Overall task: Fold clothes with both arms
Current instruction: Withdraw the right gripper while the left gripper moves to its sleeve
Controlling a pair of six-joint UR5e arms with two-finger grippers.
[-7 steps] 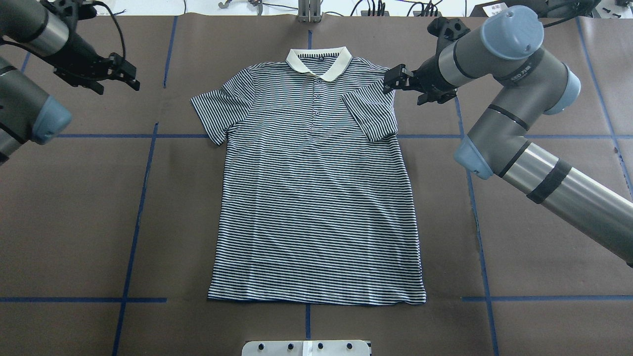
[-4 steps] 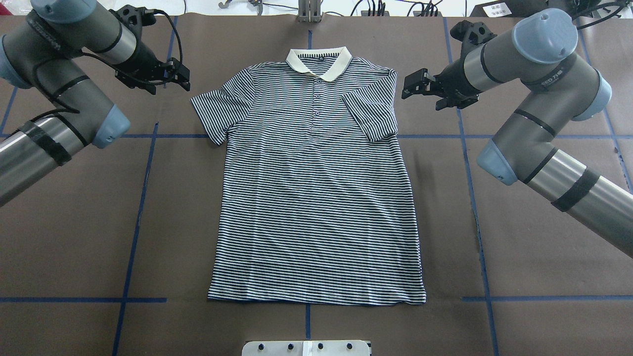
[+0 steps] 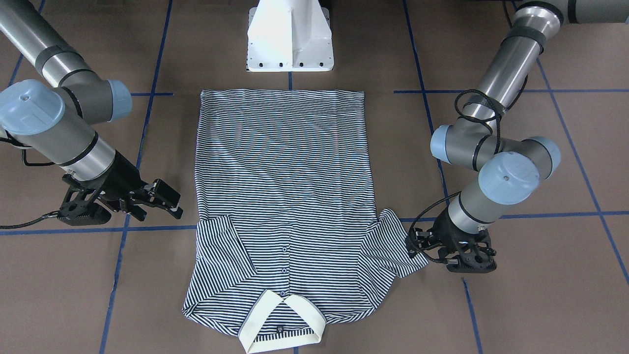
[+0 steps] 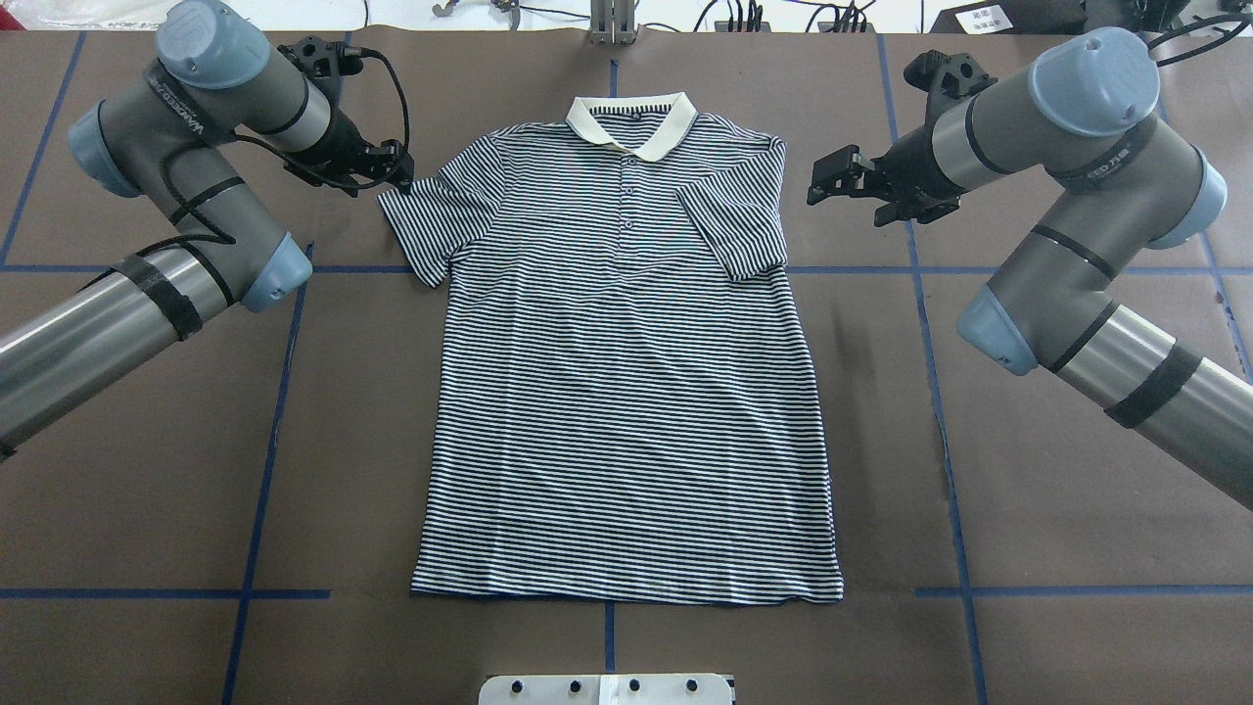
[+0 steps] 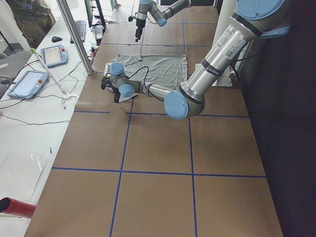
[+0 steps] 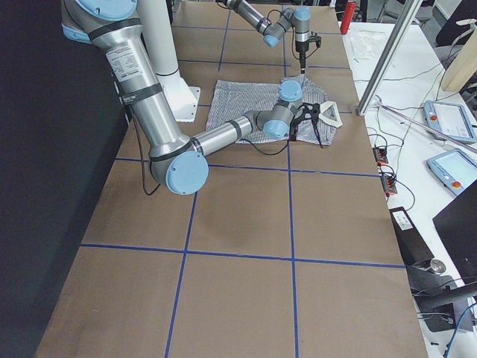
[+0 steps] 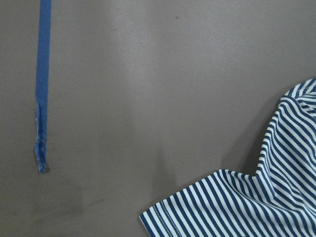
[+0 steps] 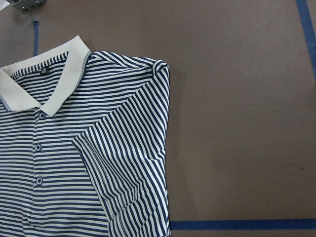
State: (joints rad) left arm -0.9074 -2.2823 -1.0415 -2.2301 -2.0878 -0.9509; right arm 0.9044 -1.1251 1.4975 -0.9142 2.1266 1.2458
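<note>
Right gripper (image 4: 830, 176) spread and empty, left gripper (image 4: 397, 175) at edge of polo shirt (image 4: 626, 392), opening unclear

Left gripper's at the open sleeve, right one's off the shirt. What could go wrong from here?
1. The left gripper sits at the very edge of the spread sleeve; a shallow pinch may slip off the hem.
2. The right gripper is clear of the polo shirt, so nothing pins it; a pull might drag it askew.
3. That drag could undo the folded sleeve lying loose on the chest.
</note>
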